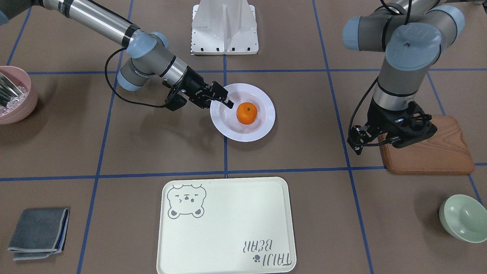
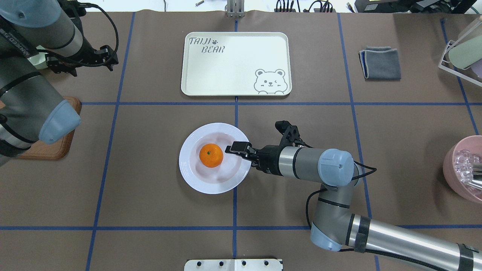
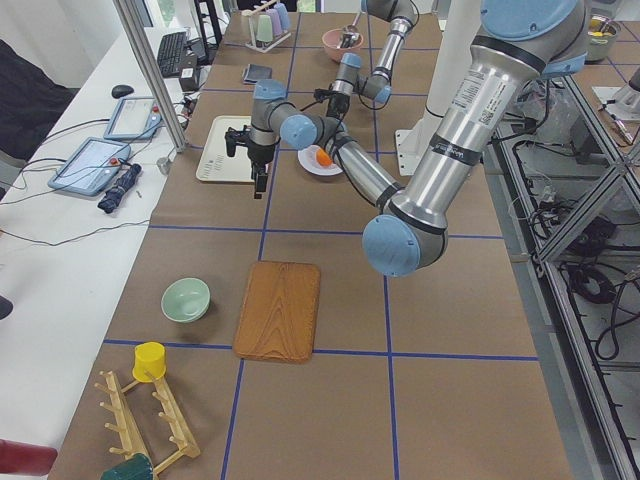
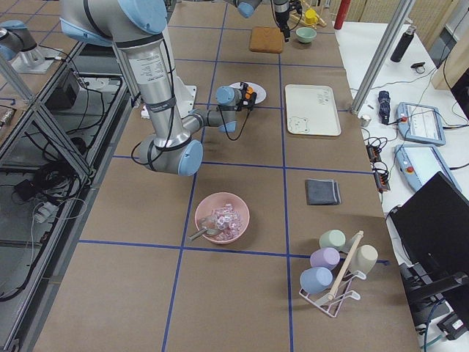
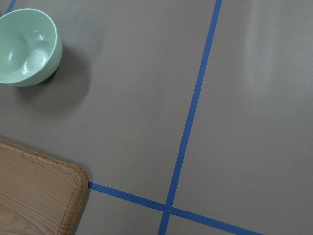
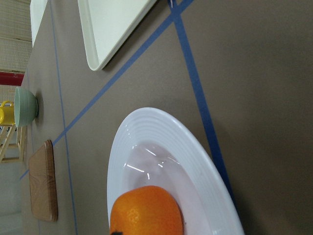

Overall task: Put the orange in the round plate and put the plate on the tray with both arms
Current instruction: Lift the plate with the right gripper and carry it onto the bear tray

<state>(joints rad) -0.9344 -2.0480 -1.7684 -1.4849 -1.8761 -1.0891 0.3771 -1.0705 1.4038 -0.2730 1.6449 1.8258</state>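
The orange [image 1: 247, 113] [image 2: 211, 155] lies in the middle of the white round plate [image 1: 262, 114] [image 2: 196, 177], which sits flat on the table. My right gripper [image 1: 227, 99] [image 2: 233, 147] reaches in sideways at the plate's rim, one finger over the rim and close to the orange. It is open. The right wrist view shows the plate [image 6: 146, 142] and the orange [image 6: 146, 210] close up, with no fingers. The cream tray [image 1: 228, 228] [image 2: 241, 64] lies bare beyond the plate. My left gripper [image 1: 397, 139] hangs beside the wooden board [image 1: 437, 156], its fingers open.
A pale green bowl [image 1: 464, 219] [image 5: 27, 46] stands past the wooden board. On the right arm's side a pink bowl [image 2: 465, 169] holds ice and a utensil. A folded grey cloth [image 2: 380, 63] lies right of the tray. Blue tape lines cross the brown table.
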